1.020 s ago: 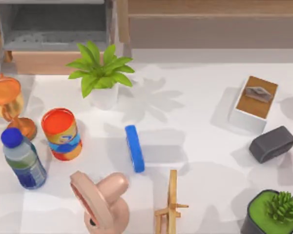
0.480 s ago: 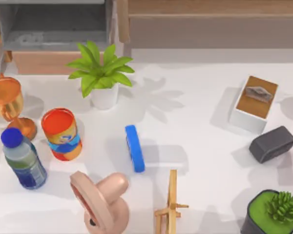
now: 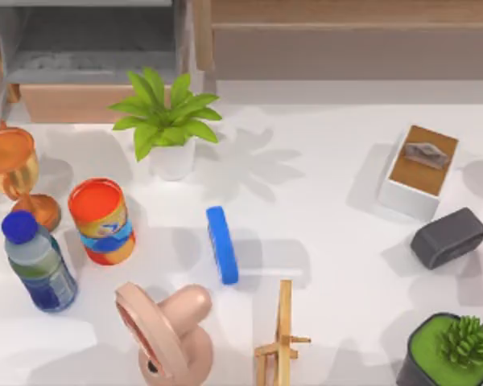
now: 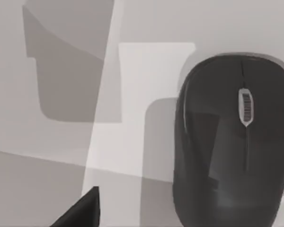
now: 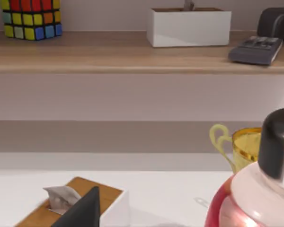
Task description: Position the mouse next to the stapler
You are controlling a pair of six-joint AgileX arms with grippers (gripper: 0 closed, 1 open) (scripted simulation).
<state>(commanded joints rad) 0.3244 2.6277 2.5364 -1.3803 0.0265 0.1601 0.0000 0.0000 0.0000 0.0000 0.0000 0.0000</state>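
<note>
Mouse [image 3: 450, 236]: the black one with a scroll wheel in the left wrist view, out of the top view.

Dark grey block: flat on the desk [image 3: 322, 241] near the right edge of the top view. Long axis tilted, with the right end farther back. It sits just in front of the white tissue box with brown top [image 3: 419, 170] and just behind the dark pot with the spiky green plant [image 3: 451, 350], with a small gap to each.

Stapler [image 3: 222, 244]: blue bar, lying roughly front to back near the desk's middle, slightly left of centre. Well apart from the grey block, with bare desk between them.

Around the stapler:
- Thin wooden stand [image 3: 282, 338] in front and to the right, not touching.
- Orange can [image 3: 102, 221] to its left.
- Leafy plant in a white pot [image 3: 169, 129] behind.
- Pink rounded object [image 3: 165, 330] in front and to the left.

Farther left: blue-capped bottle [image 3: 39, 261] and amber goblet [image 3: 12, 173].

Left tool [image 4: 83, 213]: a dark wedge of it shows at the edge of the left wrist view, above a pale surface. A black mouse with a scroll wheel [image 4: 232, 142] lies on that surface. This is not the grey block. Open or closed: cannot tell.

Right tool [image 5: 83, 210]: a dark wedge of it shows in front of the tissue box [image 5: 109, 196]. A wooden shelf [image 5: 113, 54] behind carries a colour cube [image 5: 31, 19]. Open or closed: cannot tell.
</note>
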